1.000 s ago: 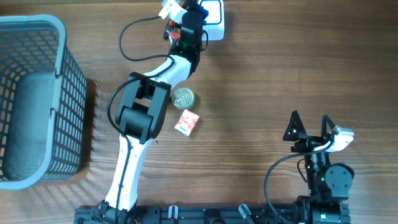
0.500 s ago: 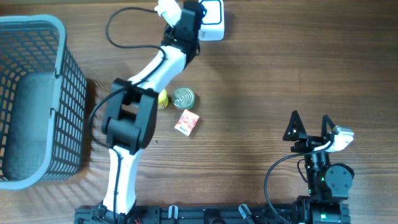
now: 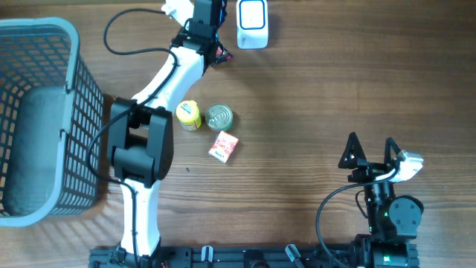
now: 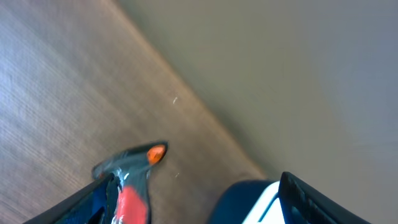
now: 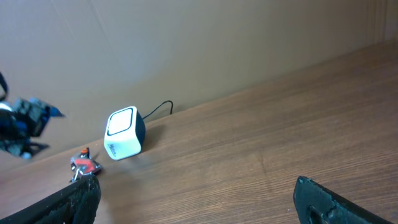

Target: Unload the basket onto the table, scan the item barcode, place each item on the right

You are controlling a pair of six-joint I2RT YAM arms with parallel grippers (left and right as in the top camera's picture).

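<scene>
Brown wood-grain table [image 3: 335, 74], plain beige wall behind its far edge. My left gripper [image 4: 196, 185] is out at that far edge, fingers spread wide, clamping nothing. The red item with orange tip [image 4: 134, 183] lies on the table well below my left fingers, not pinched; it touches neither finger. It's blurry in the wrist view, no barcode readable. The white barcode scanner [image 3: 251, 21] stands just to its right, near but apart. My right gripper [image 3: 370, 139] sits at the near right, well apart from everything, fingers spread wide, empty. Mid-table: yellow container [image 3: 187, 115], tin can [image 3: 219, 117] just beside it, small red-and-white box [image 3: 222, 146] just in front of the can. Grey-blue mesh basket [image 3: 85, 119] at the left edge.
</scene>
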